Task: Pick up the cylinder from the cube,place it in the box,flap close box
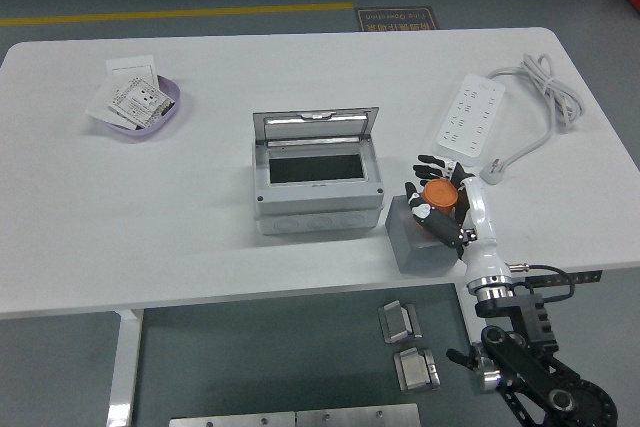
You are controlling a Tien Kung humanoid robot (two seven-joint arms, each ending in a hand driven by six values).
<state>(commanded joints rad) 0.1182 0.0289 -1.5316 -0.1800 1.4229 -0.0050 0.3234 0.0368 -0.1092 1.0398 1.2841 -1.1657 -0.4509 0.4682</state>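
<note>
**Hand closes on cylinder, box waits open**

Right hand (442, 202) reaches in from the lower right corner and wraps its fingers (432, 161) around the orange cylinder (437, 193), which sits on top of the grey cube (420, 245) near the table's front edge. We see fingers on both sides of the orange body, so we read the hold as closed on it, though the cylinder looks to us as if it has not yet left the cube. We cannot tell whether it is already a hair above the top face.

Just left of the cube stands the grey box (318, 190), its flap (316, 127) tilted up at the back and its dark opening bare. Nothing lies inside, as far as we can see.

Our reading: the first step, the grasp, is about made. Lifting, carrying the cylinder left over the opening, lowering it in and tipping the flap down all remain.

On the white table (150, 227) we also note a power strip (466, 122) behind the hand and a purple dish (140, 107) of cards far left. The left arm is out of view.
</note>
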